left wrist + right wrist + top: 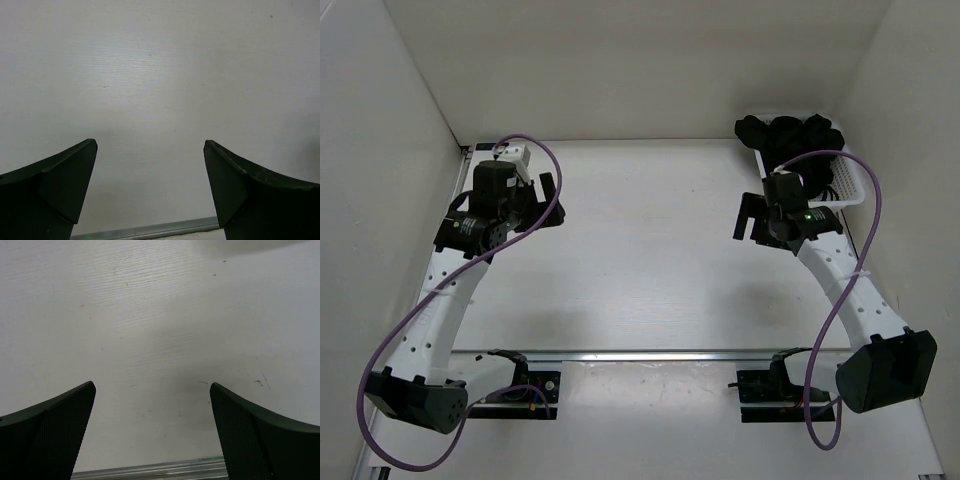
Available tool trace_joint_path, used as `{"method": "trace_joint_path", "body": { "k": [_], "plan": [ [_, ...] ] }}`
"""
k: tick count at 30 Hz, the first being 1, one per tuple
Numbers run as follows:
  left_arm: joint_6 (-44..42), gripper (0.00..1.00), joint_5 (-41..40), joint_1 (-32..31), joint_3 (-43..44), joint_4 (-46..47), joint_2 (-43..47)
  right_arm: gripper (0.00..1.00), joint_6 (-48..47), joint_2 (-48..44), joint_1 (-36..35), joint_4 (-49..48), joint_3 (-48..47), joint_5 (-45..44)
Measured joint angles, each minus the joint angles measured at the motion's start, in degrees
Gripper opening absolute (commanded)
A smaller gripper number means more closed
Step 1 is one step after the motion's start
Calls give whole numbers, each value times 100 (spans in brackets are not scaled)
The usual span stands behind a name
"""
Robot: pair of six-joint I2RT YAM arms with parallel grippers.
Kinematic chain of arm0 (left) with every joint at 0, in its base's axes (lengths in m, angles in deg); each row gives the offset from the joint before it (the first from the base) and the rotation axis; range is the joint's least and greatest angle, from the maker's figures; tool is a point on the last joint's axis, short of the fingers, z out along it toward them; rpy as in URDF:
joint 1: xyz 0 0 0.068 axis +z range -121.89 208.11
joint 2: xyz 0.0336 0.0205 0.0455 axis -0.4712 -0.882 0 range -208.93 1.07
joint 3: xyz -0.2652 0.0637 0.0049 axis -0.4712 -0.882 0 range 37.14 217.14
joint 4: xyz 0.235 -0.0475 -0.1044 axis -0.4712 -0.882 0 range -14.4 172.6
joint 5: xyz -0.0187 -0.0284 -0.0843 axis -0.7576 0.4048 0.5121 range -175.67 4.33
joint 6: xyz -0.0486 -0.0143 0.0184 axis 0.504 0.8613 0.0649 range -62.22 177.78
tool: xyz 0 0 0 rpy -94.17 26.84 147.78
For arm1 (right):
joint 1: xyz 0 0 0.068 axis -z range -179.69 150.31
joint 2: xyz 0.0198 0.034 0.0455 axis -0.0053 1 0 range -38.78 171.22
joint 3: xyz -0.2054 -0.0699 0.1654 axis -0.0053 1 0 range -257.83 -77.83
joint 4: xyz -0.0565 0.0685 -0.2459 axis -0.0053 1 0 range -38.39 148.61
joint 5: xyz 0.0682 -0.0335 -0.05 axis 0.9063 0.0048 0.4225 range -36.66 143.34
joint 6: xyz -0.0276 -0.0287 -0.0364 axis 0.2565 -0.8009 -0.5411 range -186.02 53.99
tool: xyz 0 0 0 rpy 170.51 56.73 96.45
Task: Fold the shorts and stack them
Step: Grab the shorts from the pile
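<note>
So the biggest thing here is the white table (650,270), filling most of the top view, boxed in by plain white walls (620,60) on the left, back and right. The left arm (440,310) runs up the left side of the frame from its base in the lower left, and the right arm (850,290) does the same on the right from its base in the lower right; both bend inward, so the wrists face each other across the bare middle of the table. In the upper right corner there's a white basket (850,190) tucked against the walls, and the shorts (790,135) are in it, just a black bunched-up heap poking over the rim, not folded at all. The right wrist sits right in front of the basket and covers its near-left part. The left gripper (150,141) has its jaws spread wide with nothing between them, only bare table in its wrist view. Same deal with the right gripper (152,383): jaws wide apart, gripping nothing, over table with a few small dark scuffs on the right of that frame. A purple cable (395,335) loops along each arm. A thin metal rail (650,354) crosses the bottom of the top view and shows along the bottom edge of both wrist views too.
</note>
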Motion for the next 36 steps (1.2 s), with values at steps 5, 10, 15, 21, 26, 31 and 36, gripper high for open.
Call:
{"method": "trace_joint_path", "body": {
  "k": [5, 10, 15, 21, 26, 31, 36],
  "plan": [
    [-79, 100, 111, 0, 2, 44, 15, 100, -15, -2, 74, 11, -31, 7],
    [-129, 100, 170, 0, 55, 48, 20, 100, 24, -2, 177, 35, -251, -39],
    [-160, 100, 188, 0, 212, 50, 28, 100, 133, 595, 693, 96, -1196, -144],
    [-273, 100, 184, 0, 424, 46, -81, 100, 313, 2660, 1537, 70, -3123, -275],
    [-310, 100, 164, 0, 754, 83, -431, 100, 457, 4848, 2004, 271, -5069, -326],
    [-278, 100, -72, 0, 887, 92, -793, 100, 540, 6579, 2267, 428, -7010, -240],
    [-262, 100, -232, 0, 953, 92, -1204, 76, 691, 7573, 2490, 372, -7775, -195]
  ]
}}
